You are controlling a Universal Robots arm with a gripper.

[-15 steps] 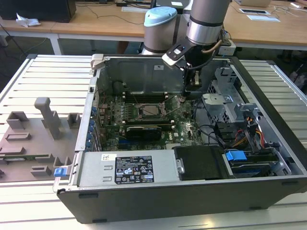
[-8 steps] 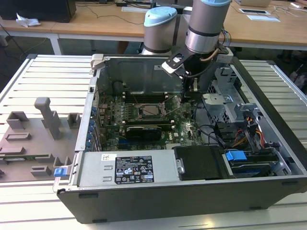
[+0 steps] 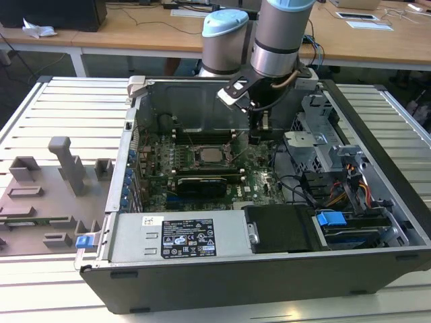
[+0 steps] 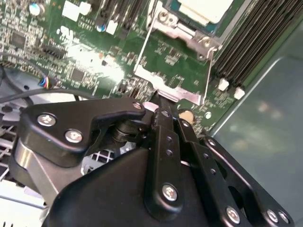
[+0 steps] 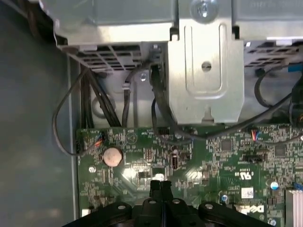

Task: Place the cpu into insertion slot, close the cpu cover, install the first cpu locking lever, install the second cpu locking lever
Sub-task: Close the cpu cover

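Observation:
Inside the open computer case, the cpu (image 3: 211,155) lies pale and flat in the insertion slot (image 3: 196,159) on the green board. Its face (image 4: 204,9) also shows in the second wrist view, with the silver cpu cover (image 4: 182,32) framing it. A thin wire locking lever (image 4: 143,49) runs from the cover's side to a flat silver tab (image 4: 176,92). My gripper (image 3: 258,136) hangs at the exterior view's right of the slot. Its black fingers are shut together, and the gripper tip (image 4: 158,105) sits right at that tab. In the first wrist view the gripper (image 5: 161,185) hovers low over the board.
Black memory slots (image 4: 251,38) run beside the socket. A silver drive cage (image 5: 206,61) with dark cables (image 5: 102,101) stands close to the arm. A coin battery (image 5: 112,156) lies on the board. The power supply (image 3: 176,237) closes the near side, and a grey fixture tray (image 3: 47,195) lies outside the case.

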